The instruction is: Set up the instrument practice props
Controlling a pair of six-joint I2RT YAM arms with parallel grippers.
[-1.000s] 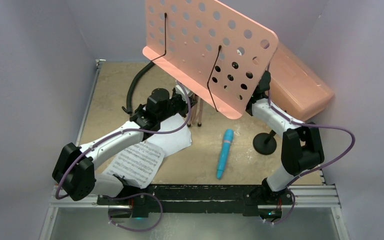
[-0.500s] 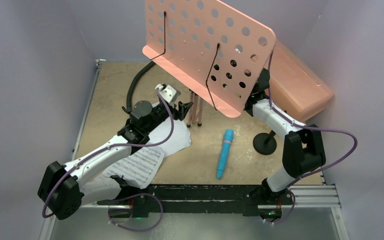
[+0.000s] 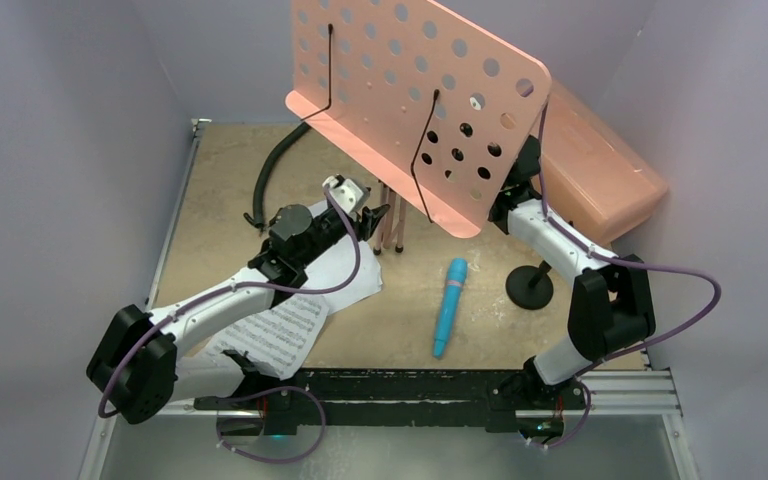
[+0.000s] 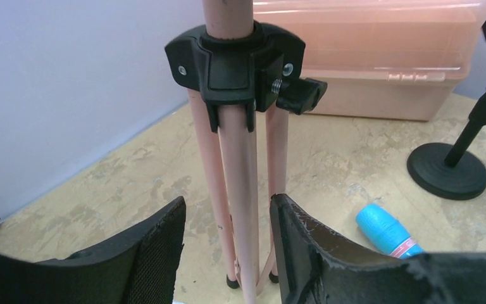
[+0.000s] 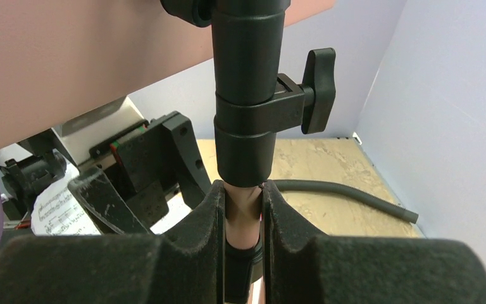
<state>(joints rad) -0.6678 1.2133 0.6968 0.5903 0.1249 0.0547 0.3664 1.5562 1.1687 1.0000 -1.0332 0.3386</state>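
Note:
The pink perforated music stand [image 3: 410,90] stands upright at the back, its tripod legs [image 4: 240,190] folded close together. My left gripper [image 4: 228,218] is open with the legs just ahead of its fingertips. My right gripper [image 5: 245,190] is shut on the stand's pink pole just under the black clamp collar [image 5: 247,139]. Two sheet-music pages [image 3: 280,325] lie under the left arm. The blue toy microphone [image 3: 449,305] lies on the table, with the black round-base mic stand [image 3: 530,285] to its right.
A curved black hose [image 3: 275,170] lies at the back left. A large translucent pink box [image 3: 600,165] leans in the back right corner behind the stand. Purple walls close in on three sides.
My left gripper has opened just short of the tripod legs, and its wrist has turned and drawn back a little. The right gripper keeps its hold on the pole.

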